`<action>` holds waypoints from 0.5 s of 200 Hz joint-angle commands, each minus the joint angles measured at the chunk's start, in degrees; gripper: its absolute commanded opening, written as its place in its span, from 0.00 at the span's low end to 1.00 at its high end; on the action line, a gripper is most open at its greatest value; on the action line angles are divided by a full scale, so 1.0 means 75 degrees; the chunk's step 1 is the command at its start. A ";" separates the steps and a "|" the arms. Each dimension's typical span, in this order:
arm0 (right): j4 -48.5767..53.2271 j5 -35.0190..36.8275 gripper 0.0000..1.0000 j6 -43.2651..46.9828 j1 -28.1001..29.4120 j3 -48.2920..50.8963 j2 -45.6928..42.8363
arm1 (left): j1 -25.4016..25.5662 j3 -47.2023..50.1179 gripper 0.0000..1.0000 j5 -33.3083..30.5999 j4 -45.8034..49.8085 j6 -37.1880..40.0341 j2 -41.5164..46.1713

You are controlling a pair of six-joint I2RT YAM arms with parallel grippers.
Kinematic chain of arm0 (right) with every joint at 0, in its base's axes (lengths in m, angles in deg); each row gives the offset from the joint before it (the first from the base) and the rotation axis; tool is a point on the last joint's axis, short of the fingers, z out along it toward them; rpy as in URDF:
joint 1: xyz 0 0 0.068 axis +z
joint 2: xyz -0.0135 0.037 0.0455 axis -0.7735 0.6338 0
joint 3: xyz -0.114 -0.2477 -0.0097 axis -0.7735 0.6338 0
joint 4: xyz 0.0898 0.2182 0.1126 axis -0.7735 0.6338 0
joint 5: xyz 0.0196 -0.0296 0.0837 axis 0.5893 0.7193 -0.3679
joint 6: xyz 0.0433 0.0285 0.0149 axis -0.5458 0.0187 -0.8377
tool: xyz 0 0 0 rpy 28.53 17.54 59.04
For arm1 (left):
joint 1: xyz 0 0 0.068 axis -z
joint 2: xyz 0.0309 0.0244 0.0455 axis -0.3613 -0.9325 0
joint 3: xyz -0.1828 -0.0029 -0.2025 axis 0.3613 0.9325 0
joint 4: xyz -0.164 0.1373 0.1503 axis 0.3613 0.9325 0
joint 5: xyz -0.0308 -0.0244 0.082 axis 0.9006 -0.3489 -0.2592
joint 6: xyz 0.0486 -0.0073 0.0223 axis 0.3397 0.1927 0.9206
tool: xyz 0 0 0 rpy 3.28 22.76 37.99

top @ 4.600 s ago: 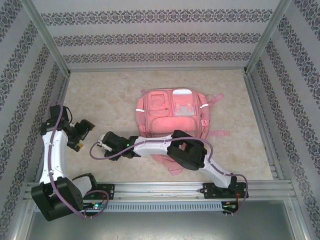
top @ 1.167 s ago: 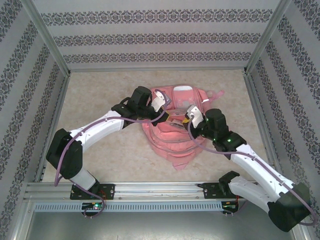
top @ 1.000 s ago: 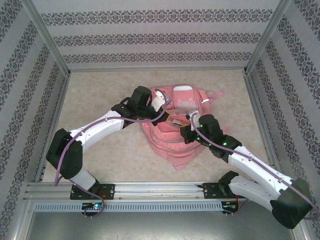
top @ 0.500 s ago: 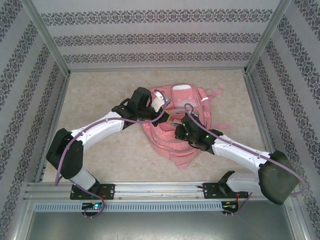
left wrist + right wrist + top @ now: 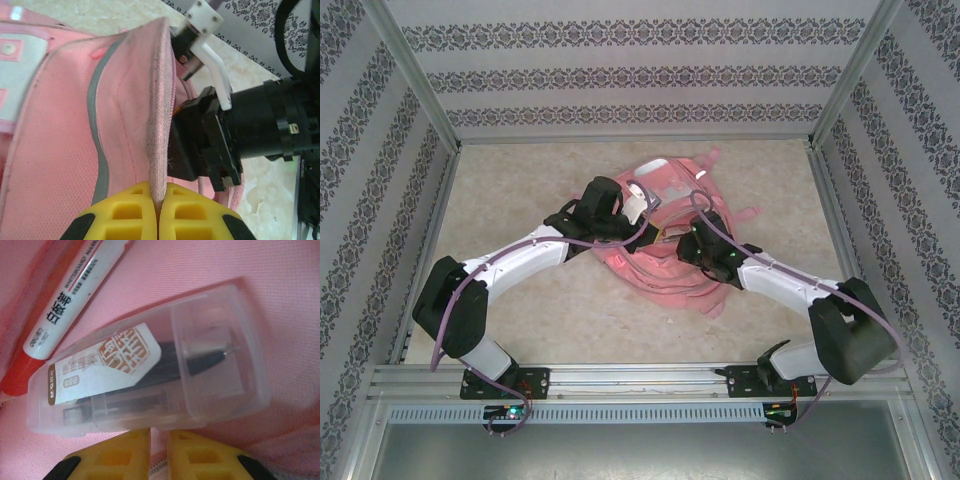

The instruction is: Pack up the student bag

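The student bag, a pink backpack, lies bunched in the middle of the table. My left gripper holds up one edge of its opening. In the left wrist view the yellow fingers are shut on that pink fabric edge of the bag, with my left gripper at the bottom. My right gripper reaches into the opening. Its jaws stand a narrow gap apart with nothing gripped. Just beyond them a clear plastic case and a red and white marker rest on the bag's pink lining.
The right arm's black wrist sits close against the lifted flap. Patterned walls and metal posts enclose the beige table. A pink strap trails to the bag's right.
The right arm has swung left and brought its gripper into the bag, and its jaws have parted slightly. The bag has been dragged and twisted. The left gripper has taken hold of the bag.
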 commanded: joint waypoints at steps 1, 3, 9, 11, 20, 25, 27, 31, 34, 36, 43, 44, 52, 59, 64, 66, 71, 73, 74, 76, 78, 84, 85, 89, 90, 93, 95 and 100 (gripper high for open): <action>-0.0433 -0.0253 0.18 0.0487 -0.0382 -0.0397 0.0308 | -0.0025 0.0070 0.00 0.0839 -0.0721 -0.0088 0.0449; -0.0432 -0.0286 0.18 0.0499 -0.0397 -0.0428 0.0327 | -0.0026 0.0082 0.00 0.0839 -0.0724 -0.0098 0.0453; -0.0432 -0.0346 0.18 0.0548 -0.0454 -0.0502 0.0355 | -0.0026 0.0120 0.00 0.0839 -0.0739 -0.0143 0.0476; -0.0432 -0.0359 0.17 0.0567 -0.0467 -0.0528 0.0371 | -0.0026 0.0136 0.00 0.0848 -0.0755 -0.0153 0.0483; -0.0401 -0.0388 0.16 0.0600 -0.0544 -0.0640 0.0411 | -0.0020 0.0209 0.00 0.0860 -0.0808 -0.0201 0.0516; -0.0386 -0.0406 0.15 0.0600 -0.0587 -0.0691 0.0436 | -0.0014 0.0260 0.00 0.0862 -0.0847 -0.0236 0.0531; -0.0395 -0.0426 0.14 0.0600 -0.0609 -0.0716 0.0459 | -0.0014 0.0271 0.00 0.0854 -0.0867 -0.0250 0.0541; -0.0413 -0.0499 0.13 0.0600 -0.0652 -0.0763 0.0494 | -0.0014 0.0309 0.00 0.0845 -0.0903 -0.0286 0.0557; -0.0420 -0.0550 0.12 0.0600 -0.0681 -0.0798 0.0522 | -0.0014 0.0337 0.00 0.0850 -0.0947 -0.0317 0.0556; -0.0415 -0.0586 0.11 0.0594 -0.0694 -0.0816 0.0551 | -0.0008 0.0354 0.00 0.0851 -0.0962 -0.0331 0.0573; -0.0421 -0.0682 0.08 0.0568 -0.0750 -0.0915 0.0658 | -0.0003 0.0430 0.00 0.0851 -0.1044 -0.0408 0.0589; -0.0421 -0.0688 0.08 0.0560 -0.0759 -0.0927 0.0677 | -0.0003 0.0436 0.00 0.0845 -0.1061 -0.0421 0.0596; -0.0460 -0.0775 0.06 0.0485 -0.0791 -0.1011 0.0790 | -0.0003 0.0506 0.00 0.0850 -0.1186 -0.0510 0.0612; -0.0519 -0.0881 0.03 0.0375 -0.0803 -0.1064 0.0885 | 0.0012 0.0561 0.00 0.0849 -0.1296 -0.0609 0.0624; -0.0610 -0.0961 0.01 0.0282 -0.0804 -0.1079 0.0938 | 0.0032 0.0594 0.00 0.0844 -0.1369 -0.0662 0.0623; -0.0647 -0.1002 0.01 0.0245 -0.0804 -0.1088 0.0956 | 0.0033 0.0621 0.00 0.0843 -0.1393 -0.0678 0.0634; -0.0752 -0.1091 0.00 0.0162 -0.0804 -0.1101 0.1004 | 0.0053 0.0640 0.00 0.0822 -0.1445 -0.0727 0.0636; -0.0782 -0.1125 0.00 0.0110 -0.0804 -0.1111 0.1020 | 0.0061 0.0647 0.00 0.0811 -0.1462 -0.0742 0.0637; -0.0795 -0.1138 0.00 0.0091 -0.0804 -0.1113 0.1028 | 0.0064 0.0650 0.00 0.0808 -0.1463 -0.0746 0.0637; -0.0819 -0.1154 0.00 0.0039 -0.0804 -0.1123 0.1049 | 0.0067 0.0652 0.00 0.0799 -0.1472 -0.0758 0.0637; -0.0837 -0.1176 0.00 -0.0012 -0.0804 -0.1134 0.1072 | 0.0073 0.0661 0.00 0.0791 -0.1475 -0.0767 0.0637; -0.0891 -0.1220 0.00 -0.0141 -0.0804 -0.1160 0.1141 | 0.0100 0.0654 0.00 0.0781 -0.1493 -0.0784 0.0623; -0.0896 -0.1215 0.00 -0.0157 -0.0804 -0.1166 0.1153 | 0.0101 0.0659 0.00 0.0781 -0.1496 -0.0785 0.0624; -0.0911 -0.1218 0.00 -0.0241 -0.0804 -0.1189 0.1211 | 0.0120 0.0655 0.00 0.0775 -0.1509 -0.0801 0.0626; -0.0912 -0.1220 0.00 -0.0260 -0.0804 -0.1193 0.1224 | 0.0123 0.0660 0.00 0.0778 -0.1516 -0.0805 0.0626; -0.0913 -0.1222 0.00 -0.0317 -0.0804 -0.1206 0.1275 | 0.0136 0.0654 0.00 0.0780 -0.1536 -0.0814 0.0620; -0.0913 -0.1213 0.00 -0.0356 -0.0804 -0.1217 0.1304 | 0.0146 0.0662 0.00 0.0781 -0.1543 -0.0825 0.0610; -0.0929 -0.1180 0.00 -0.0419 -0.0804 -0.1229 0.1370 | 0.0170 0.0654 0.00 0.0781 -0.1585 -0.0848 0.0609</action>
